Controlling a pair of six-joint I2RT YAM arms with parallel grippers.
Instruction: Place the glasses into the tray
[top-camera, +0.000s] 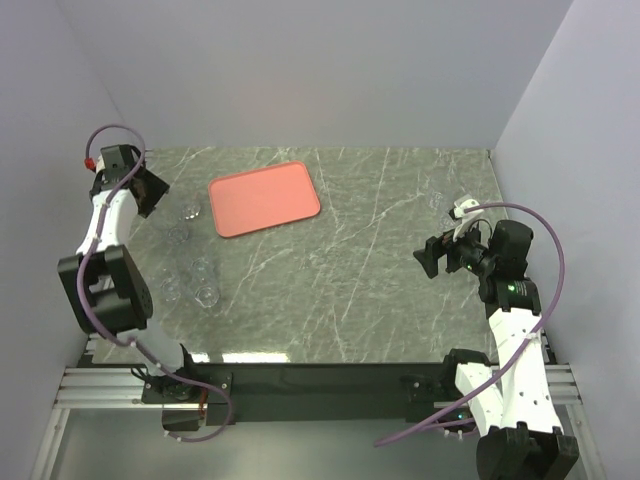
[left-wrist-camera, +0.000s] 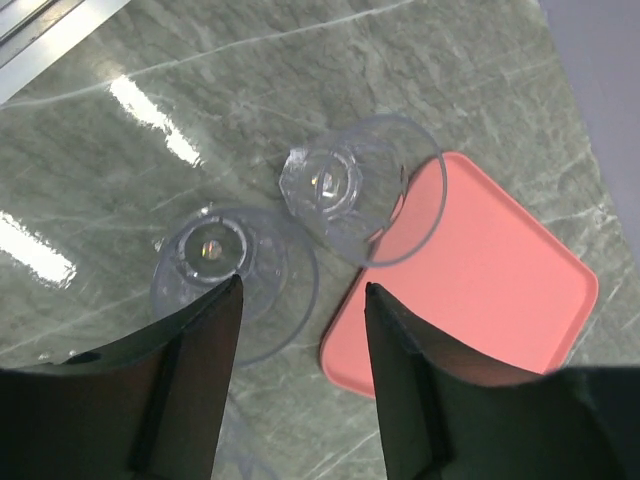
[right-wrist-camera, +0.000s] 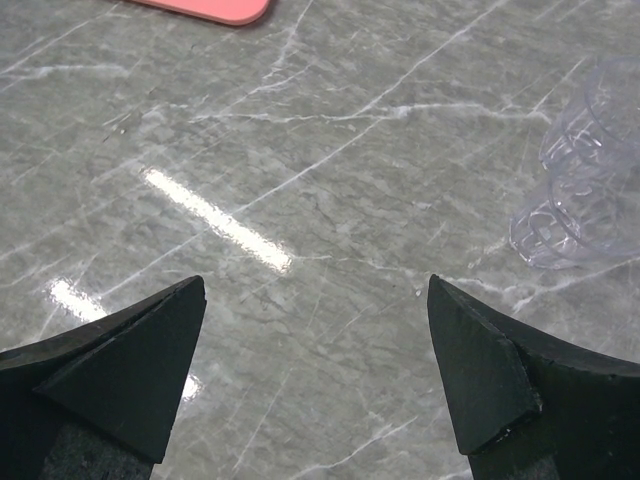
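The salmon-red tray (top-camera: 265, 198) lies empty at the back centre of the table. Several clear glasses stand left of it: two near my left gripper (top-camera: 190, 212) (top-camera: 178, 235) and three nearer the front (top-camera: 200, 268) (top-camera: 172, 288) (top-camera: 207, 295). My left gripper (top-camera: 158, 193) is open above the table beside the two back glasses. In the left wrist view (left-wrist-camera: 302, 290) one glass (left-wrist-camera: 345, 190) and another glass (left-wrist-camera: 225, 265) lie beyond its fingertips, with the tray (left-wrist-camera: 480, 270) to the right. My right gripper (top-camera: 427, 258) is open and empty (right-wrist-camera: 315, 285).
Two clear glasses stand at the right, beyond my right gripper; they show faintly in the top view (top-camera: 437, 204). The tray's corner (right-wrist-camera: 215, 8) shows at the top of the right wrist view. Grey walls close in the back and both sides.
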